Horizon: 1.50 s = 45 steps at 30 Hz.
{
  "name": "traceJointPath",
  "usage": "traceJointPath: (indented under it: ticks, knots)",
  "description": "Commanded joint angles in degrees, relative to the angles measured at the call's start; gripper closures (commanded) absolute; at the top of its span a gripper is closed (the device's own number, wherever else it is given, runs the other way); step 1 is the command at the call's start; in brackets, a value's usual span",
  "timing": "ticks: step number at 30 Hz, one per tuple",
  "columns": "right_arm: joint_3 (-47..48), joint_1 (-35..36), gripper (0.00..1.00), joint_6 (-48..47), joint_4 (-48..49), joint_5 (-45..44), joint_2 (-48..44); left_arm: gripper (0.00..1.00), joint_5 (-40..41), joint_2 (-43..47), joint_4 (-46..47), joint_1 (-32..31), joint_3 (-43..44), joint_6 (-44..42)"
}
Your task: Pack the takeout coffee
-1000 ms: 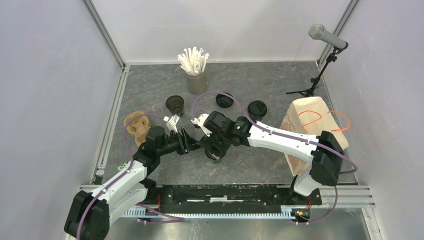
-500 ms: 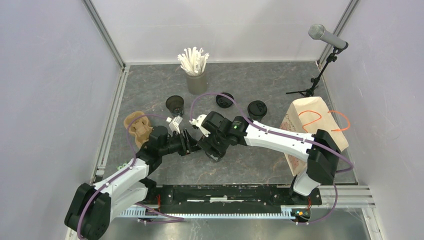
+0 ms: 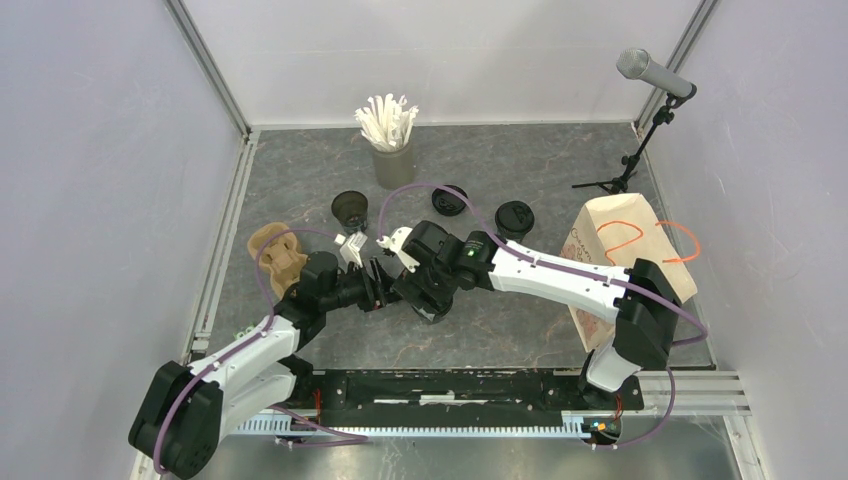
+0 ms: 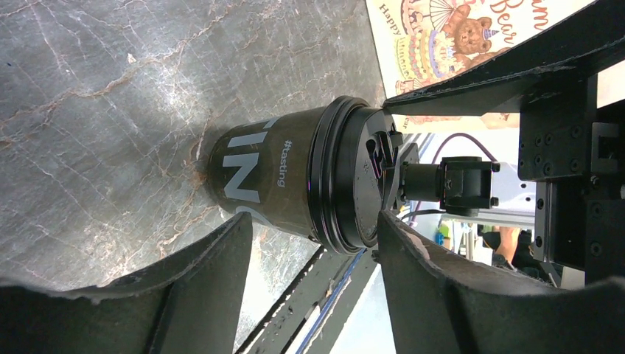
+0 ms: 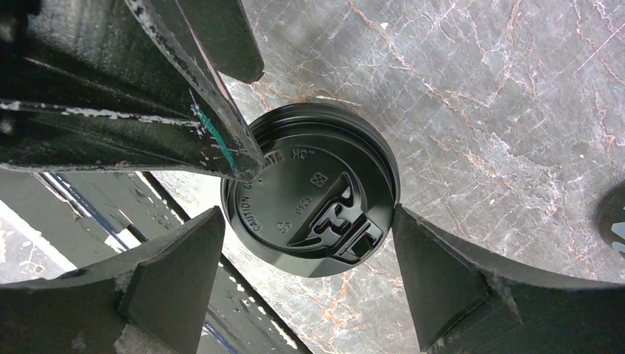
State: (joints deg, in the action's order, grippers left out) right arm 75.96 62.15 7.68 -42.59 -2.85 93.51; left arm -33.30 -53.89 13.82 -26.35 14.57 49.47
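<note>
Two grippers meet at one lidded cup, which stands upright on the table at the middle of the top view. The right gripper hangs over it pointing down, its jaws spread wide with the lid between them. One finger stands clear of the rim. The other sits just beside it, and I cannot tell whether it touches. The left gripper reaches in low from the side, jaws parted one above the other, at the lid's top and lower down by the cup's wall, with no squeeze showing. Its finger crosses the upper left of the right wrist view and overlaps the lid's edge there.

In the top view, above centre, stand an open cup, a second lidded cup and, between them, a black piece too small to tell. A straw holder is at upper centre, a brown carrier at left and a paper bag at right.
</note>
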Motion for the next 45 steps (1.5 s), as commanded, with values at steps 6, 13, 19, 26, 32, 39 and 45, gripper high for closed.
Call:
traceJointPath:
  ticks: [6, 13, 19, 26, 32, 39, 45]
  knots:
    - [1.7, 0.3, 0.12, -0.5, 1.3, 0.1, -1.3, 0.25, 0.9, 0.5, 2.2, -0.6, 0.4, -1.6]
    - [0.6, 0.1, 0.09, -1.4, 0.6, -1.3, -4.8, 0.21, 1.2, 0.0, 2.1, -1.8, 1.5, -4.1]
    - [-2.2, -0.6, 0.09, -1.0, 2.7, -2.2, -8.6, 0.24, 2.2, -1.3, 2.1, -2.3, 2.3, -5.0]
    - [-12.4, -5.8, 0.14, -1.3, 13.6, 2.7, -13.7, 0.3, 4.0, -4.4, 1.6, -2.8, 3.3, -6.2]
    - [-19.3, -10.4, 0.27, -1.1, 23.8, 11.2, -15.4, 0.44, 6.5, -5.0, 0.0, -3.0, 3.1, -6.8]
    - [-21.5, -12.4, 0.34, 0.0, 27.8, 14.2, -15.8, 0.47, 6.7, -6.5, -0.3, -3.3, 3.2, -8.1]
    - [-23.3, -13.1, 0.4, 1.9, 29.6, 14.5, -18.4, 0.5, 6.9, -9.0, -0.3, -3.8, 3.7, -8.7]
